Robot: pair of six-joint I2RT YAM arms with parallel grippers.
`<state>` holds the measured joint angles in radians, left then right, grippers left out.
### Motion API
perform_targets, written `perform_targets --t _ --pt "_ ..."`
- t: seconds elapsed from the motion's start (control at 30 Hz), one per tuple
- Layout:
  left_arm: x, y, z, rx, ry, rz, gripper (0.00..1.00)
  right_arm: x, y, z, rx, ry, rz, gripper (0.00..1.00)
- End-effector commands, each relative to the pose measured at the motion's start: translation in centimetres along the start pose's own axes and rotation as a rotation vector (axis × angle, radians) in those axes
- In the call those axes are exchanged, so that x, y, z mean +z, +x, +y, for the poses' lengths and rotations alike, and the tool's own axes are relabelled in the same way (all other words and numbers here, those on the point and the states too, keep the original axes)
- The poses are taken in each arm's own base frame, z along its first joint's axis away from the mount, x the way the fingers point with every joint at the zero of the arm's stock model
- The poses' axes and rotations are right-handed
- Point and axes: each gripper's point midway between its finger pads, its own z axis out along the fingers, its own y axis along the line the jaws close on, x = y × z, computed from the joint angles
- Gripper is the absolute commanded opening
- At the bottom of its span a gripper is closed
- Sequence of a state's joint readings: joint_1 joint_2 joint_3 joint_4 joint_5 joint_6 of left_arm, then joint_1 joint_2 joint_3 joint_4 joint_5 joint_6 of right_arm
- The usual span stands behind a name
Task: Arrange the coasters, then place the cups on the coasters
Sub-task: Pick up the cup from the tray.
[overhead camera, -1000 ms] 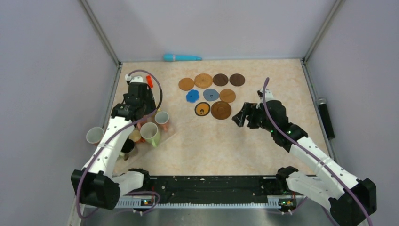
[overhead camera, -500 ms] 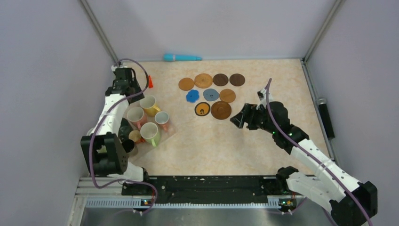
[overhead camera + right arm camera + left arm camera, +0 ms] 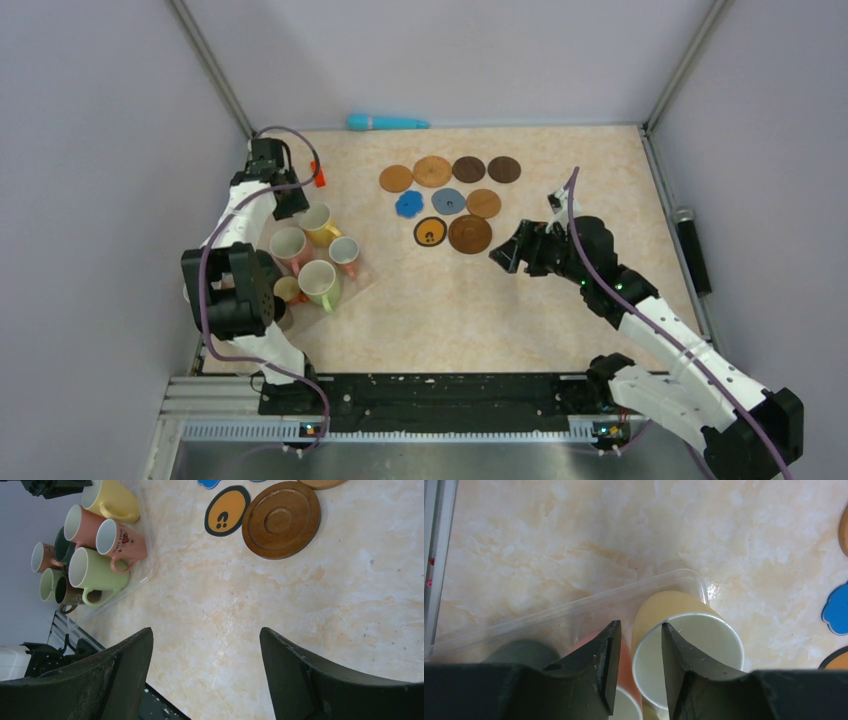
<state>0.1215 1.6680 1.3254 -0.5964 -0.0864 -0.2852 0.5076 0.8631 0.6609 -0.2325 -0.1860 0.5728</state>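
Note:
Several cups stand packed in a clear tray (image 3: 362,276) at the left: yellow (image 3: 318,222), pink (image 3: 289,246), green (image 3: 319,282) and others. My left gripper (image 3: 296,207) is over the tray's far corner. In the left wrist view its jaws (image 3: 640,625) are open but narrow and straddle the yellow cup's (image 3: 704,650) near wall, one finger inside and one outside beside a pink cup (image 3: 626,656). Several coasters lie in rows at centre back, among them a blue scalloped one (image 3: 408,204), a black-rimmed one (image 3: 430,232) and a large brown one (image 3: 470,234). My right gripper (image 3: 506,256) hangs wide open and empty over bare table (image 3: 205,635).
A teal pen-like object (image 3: 388,122) lies against the back wall. A small red block (image 3: 319,176) sits beside my left wrist. The left arm's folded elbow (image 3: 232,290) covers the tray's near-left cups. Walls enclose the table on three sides.
The left arm has moved toward the back wall, uncovering the yellow and pink cups, and its jaws have narrowed around the yellow cup's wall. The right gripper shifted slightly left.

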Motion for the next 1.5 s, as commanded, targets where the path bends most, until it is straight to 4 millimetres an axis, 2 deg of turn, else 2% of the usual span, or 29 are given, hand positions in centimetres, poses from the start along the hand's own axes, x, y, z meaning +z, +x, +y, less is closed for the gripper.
perform_targets --t 0.0,0.2,0.43,0.47,0.77,0.87,1.03,1.17,1.3,1.47 --pt "0.4 -0.8 -0.3 0.013 0.007 0.025 0.39 -0.4 -1.1 1.0 -0.012 -0.029 -0.035 0.78" --pt "0.1 -1.2 -0.9 0.014 0.036 0.019 0.27 -0.4 -1.0 0.9 -0.013 -0.023 -0.033 0.78" --pt "-1.6 -2.0 -1.6 0.032 0.081 0.002 0.03 -0.4 -1.0 0.8 -0.009 -0.023 -0.031 0.78" --pt "-2.0 -2.1 -2.2 0.033 0.115 0.006 0.0 -0.4 -1.0 0.9 -0.008 -0.025 -0.03 0.78" --pt "-6.5 -4.1 -4.7 0.036 0.219 -0.068 0.0 -0.8 -1.4 1.1 -0.006 -0.012 -0.028 0.78" --pt "-7.9 -4.1 -5.8 0.037 0.256 -0.072 0.0 -1.0 -2.0 1.1 -0.02 0.004 -0.035 0.78" --pt "-10.5 -2.4 -8.4 0.085 0.32 -0.064 0.0 -1.2 -3.8 1.7 -0.062 0.015 -0.062 0.78" --pt "-13.2 0.1 -12.0 0.184 0.382 -0.083 0.0 -1.1 -4.5 2.1 -0.123 -0.005 -0.067 0.72" --pt "-15.6 3.3 -15.8 0.271 0.454 -0.078 0.0 -0.7 -4.4 1.9 -0.135 0.008 -0.047 0.66" --pt "-17.3 7.5 -19.3 0.333 0.53 -0.065 0.0 -0.3 -3.5 2.1 -0.105 -0.013 -0.023 0.61"
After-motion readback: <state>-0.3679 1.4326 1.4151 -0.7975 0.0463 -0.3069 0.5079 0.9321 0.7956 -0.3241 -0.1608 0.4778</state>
